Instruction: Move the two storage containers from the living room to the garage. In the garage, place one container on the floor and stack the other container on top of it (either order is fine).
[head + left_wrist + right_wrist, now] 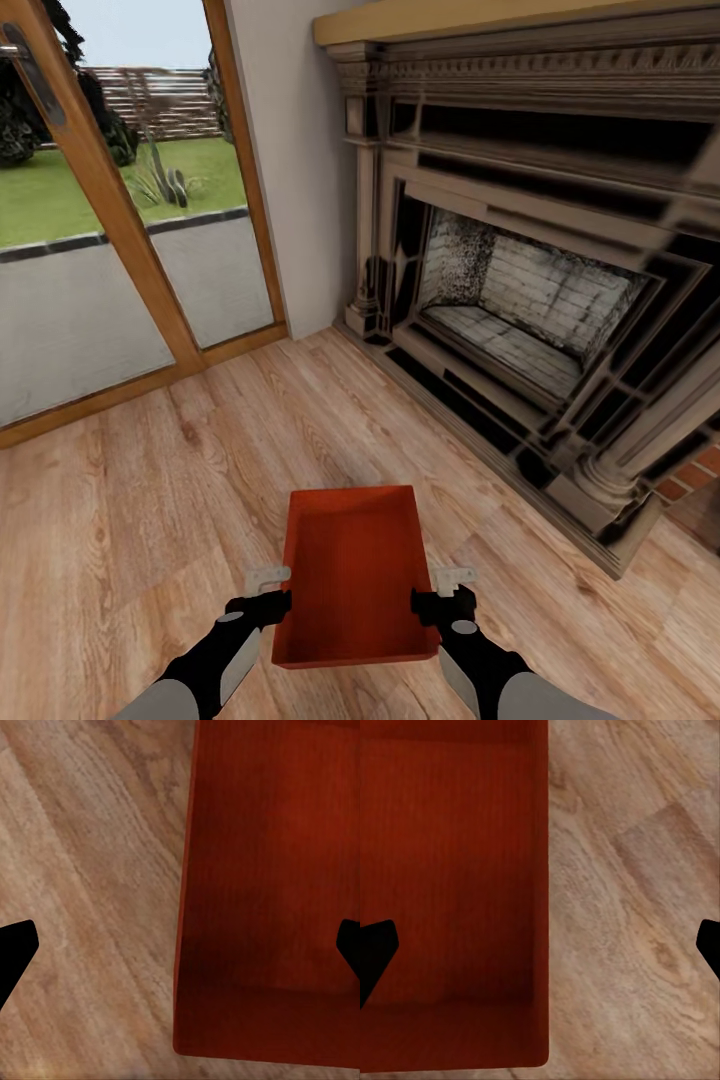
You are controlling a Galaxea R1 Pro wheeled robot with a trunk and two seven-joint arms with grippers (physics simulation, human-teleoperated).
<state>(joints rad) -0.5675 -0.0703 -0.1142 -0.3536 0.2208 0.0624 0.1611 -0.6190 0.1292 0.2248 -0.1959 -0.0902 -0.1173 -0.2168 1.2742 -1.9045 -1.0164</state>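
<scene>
The lidless orange-red rectangular storage bin sits on light wood-plank floor before the dark ornate fireplace. Left gripper and right gripper straddle its side walls, jaws apart (unclamped); close both evenly, lift level

A glass door with a wooden frame stands left of the dark fireplace, a strip of white wall between them. Through the door lie grey paving, a lawn and a fence.
</scene>
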